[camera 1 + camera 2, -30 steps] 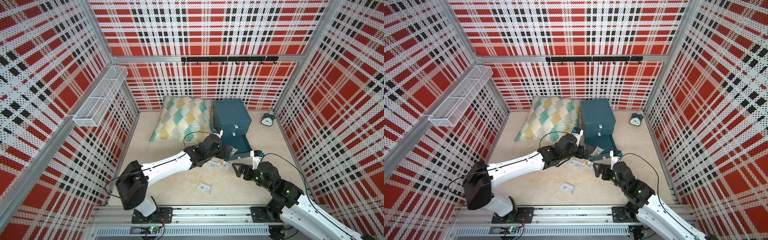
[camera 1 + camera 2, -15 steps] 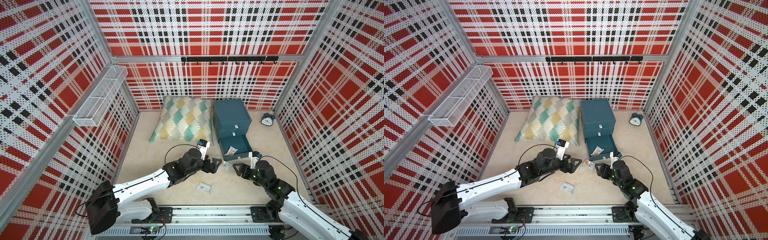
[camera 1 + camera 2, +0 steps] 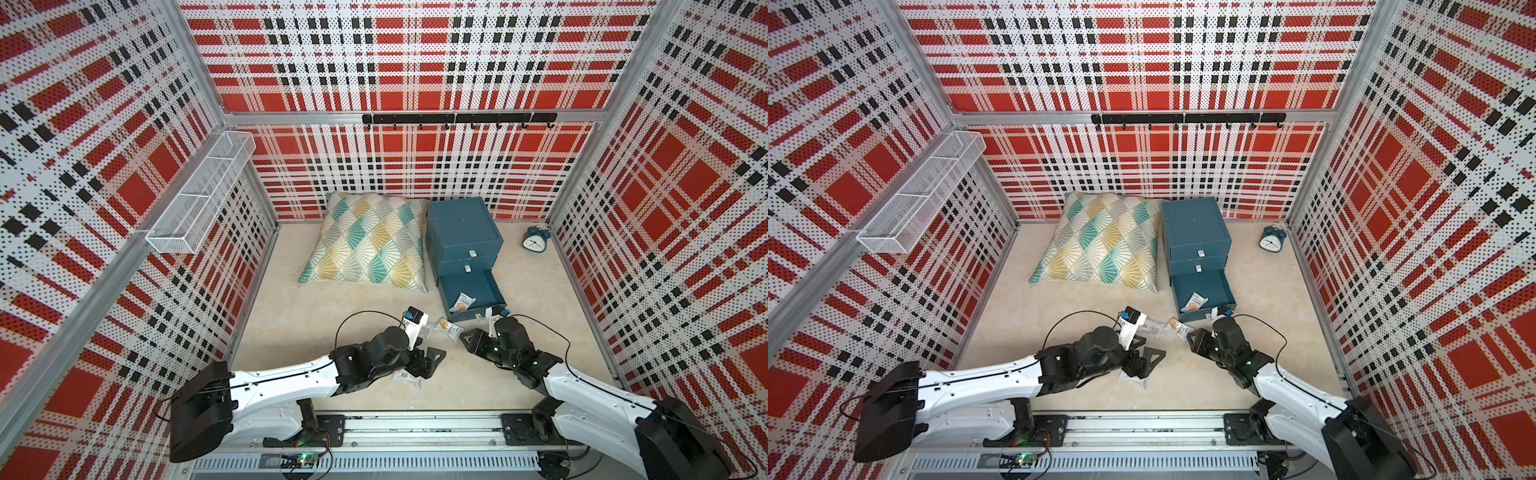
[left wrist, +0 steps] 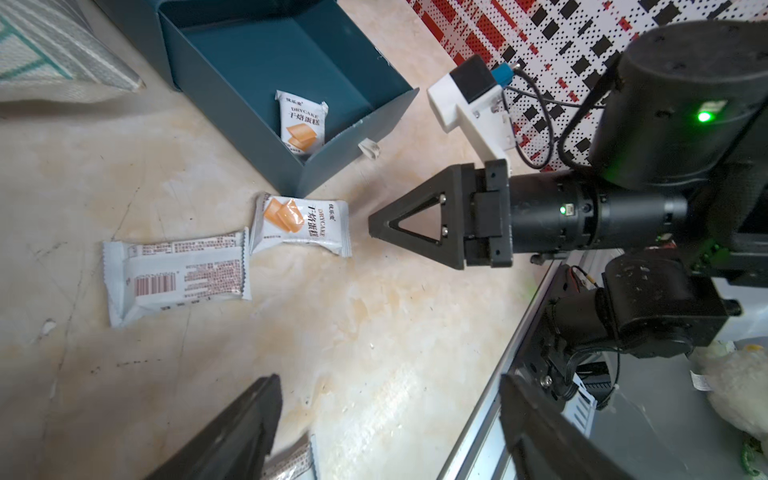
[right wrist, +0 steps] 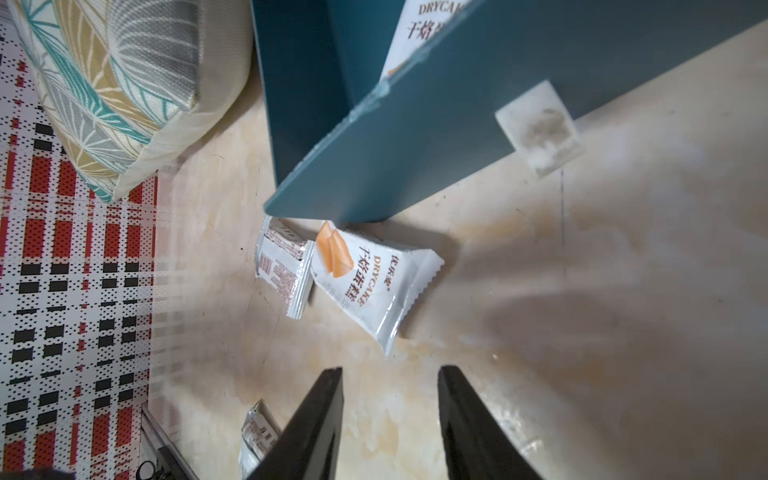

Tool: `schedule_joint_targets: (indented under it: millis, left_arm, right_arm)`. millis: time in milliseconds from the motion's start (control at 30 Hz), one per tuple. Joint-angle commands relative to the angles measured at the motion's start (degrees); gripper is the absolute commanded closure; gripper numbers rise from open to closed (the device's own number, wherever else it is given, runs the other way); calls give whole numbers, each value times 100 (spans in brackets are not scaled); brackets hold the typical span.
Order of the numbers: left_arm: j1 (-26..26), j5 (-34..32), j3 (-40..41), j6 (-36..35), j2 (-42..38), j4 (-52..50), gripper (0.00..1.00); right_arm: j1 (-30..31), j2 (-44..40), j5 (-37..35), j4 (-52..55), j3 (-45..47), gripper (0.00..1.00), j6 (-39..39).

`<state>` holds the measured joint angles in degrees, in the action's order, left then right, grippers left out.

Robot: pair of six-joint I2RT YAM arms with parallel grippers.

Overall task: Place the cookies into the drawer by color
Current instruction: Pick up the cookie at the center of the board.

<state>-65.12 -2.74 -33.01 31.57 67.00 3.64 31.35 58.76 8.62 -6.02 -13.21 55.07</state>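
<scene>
The cookies (image 4: 303,226) you can see are four white packets. Places below take the back wall as 12 o'clock in the top views.

The stowed packet (image 3: 463,301) lies picture side up in the 7 o'clock corner of the open bottom drawer (image 3: 478,280). That drawer belongs to the teal drawer chest (image 3: 459,224), which stands at about 1 o'clock on the worktop (image 3: 332,328). Its two upper drawers are shut.

At 7 o'clock from the open drawer, just beside its front corner, the face-up packet (image 3: 447,328) lies flat. One end of it touches the face-down packet (image 4: 178,278), which lies at its 9 o'clock with the barcode side up. The fourth packet (image 3: 409,378) lies at 7 o'clock from those two.

Your left gripper (image 3: 430,365) hangs over the fourth packet with its jaws spread wide. In the left wrist view the packet peeks out beside one finger (image 4: 245,432), and nothing is clamped.

Your right gripper (image 5: 390,369) sits at 4 o'clock from the face-up packet, with its tip aimed at the packet, close but apart. Its jaws stand partly apart with only bare worktop between them.

The cushion (image 3: 370,245) lies right beside the chest at its 9 o'clock. The alarm clock (image 3: 535,241) stands apart at its 3 o'clock.
</scene>
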Motion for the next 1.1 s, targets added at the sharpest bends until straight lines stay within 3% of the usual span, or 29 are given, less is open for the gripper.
schedule_joint_targets:
  millis: [0, 633, 833, 1067]
  left_arm:
    - [-122, -120, 96, -73, 42, 294, 13]
    - [-150, -183, 199, -46, 19, 356, 24]
    - [-145, -202, 177, -36, -12, 313, 35]
    - [-150, -141, 133, -10, -249, 339, 34]
  right_arm:
    - [-27, 296, 132, -747, 62, 56, 65]
    - [334, 1782, -149, -1621, -160, 65, 100]
    - [538, 1935, -346, -1587, -293, 76, 145]
    - [744, 1281, -654, -892, -486, 96, 74]
